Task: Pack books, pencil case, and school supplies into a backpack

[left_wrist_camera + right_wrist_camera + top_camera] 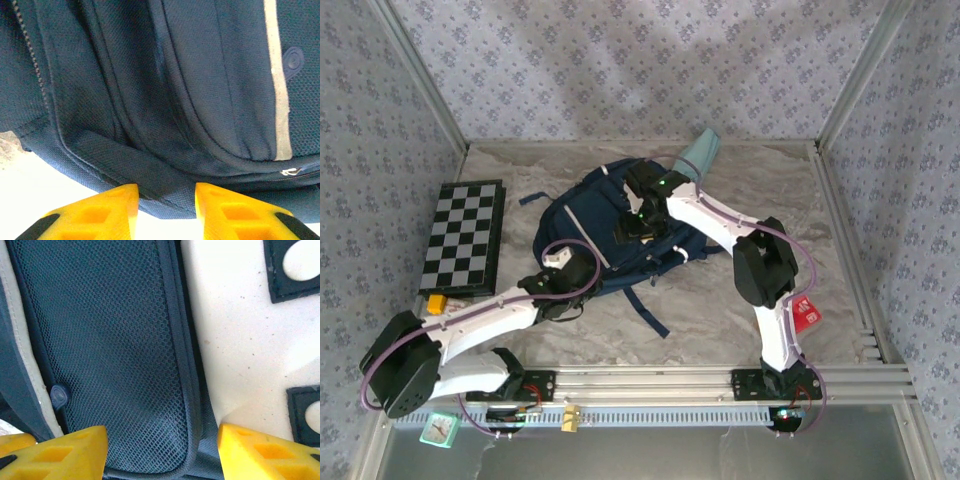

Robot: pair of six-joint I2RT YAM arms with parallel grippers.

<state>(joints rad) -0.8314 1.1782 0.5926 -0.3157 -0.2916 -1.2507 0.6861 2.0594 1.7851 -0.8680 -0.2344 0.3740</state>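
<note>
The navy backpack lies flat in the middle of the table. My left gripper is at its near left edge; in the left wrist view the yellow fingers are open before a fold of backpack fabric that spans the gap of the left gripper. My right gripper hovers over the backpack's middle, open, above a dark mesh pocket and white patch. The teal pencil case lies behind the backpack. The red school supplies packet lies at the right, beside my right arm. The books are hidden.
A black-and-white checkered board lies at the left, with a small yellow block at its near corner. Dark straps trail from the backpack toward the near edge. Patterned walls enclose the table on three sides.
</note>
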